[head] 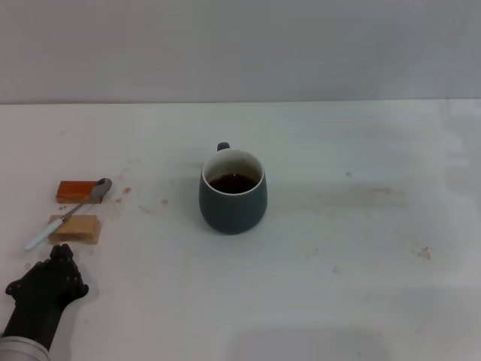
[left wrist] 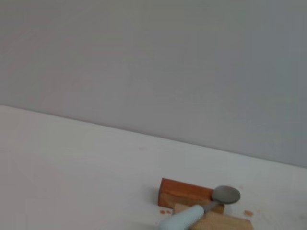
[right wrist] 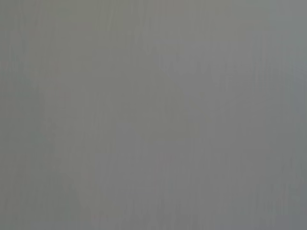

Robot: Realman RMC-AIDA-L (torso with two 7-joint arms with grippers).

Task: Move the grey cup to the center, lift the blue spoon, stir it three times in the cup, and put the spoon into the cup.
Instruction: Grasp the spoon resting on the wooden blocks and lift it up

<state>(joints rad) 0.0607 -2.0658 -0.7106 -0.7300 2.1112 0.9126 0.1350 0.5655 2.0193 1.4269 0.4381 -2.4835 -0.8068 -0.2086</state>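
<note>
Grey cup (head: 232,194) stands upright near the middle of the white counter (head: 353,248). Rounded, matte slate body, white glazed inside and rim; small loop handle points toward the far wall. Dark brown liquid sits low inside it.

Blue spoon (head: 66,216) lies well to the left of the cup, on the robot's left side. It bridges two small rectangular blocks: the shiny grey metal bowl rests on the orange-brown block (head: 77,191), farther from the robot, and the slim neck and pale handle cross the light wooden block (head: 75,229), nearer. Handle tip runs off the near block toward the counter's left edge. In the left wrist view the spoon (left wrist: 201,211) shows the same lie, oval bowl on the reddish block (left wrist: 184,192), smooth pale-blue handle over the tan one (left wrist: 225,223).

Small reddish-brown specks and smears mark the counter around the blocks and off to the right.

Left pincer (head: 64,263), black and knuckled, is down at the counter just short of the near block, fingers bunched together; open or clenched cannot be told. Holding nothing visible.

Right pincer is out of sight; the right wrist view gives only flat grey.
</note>
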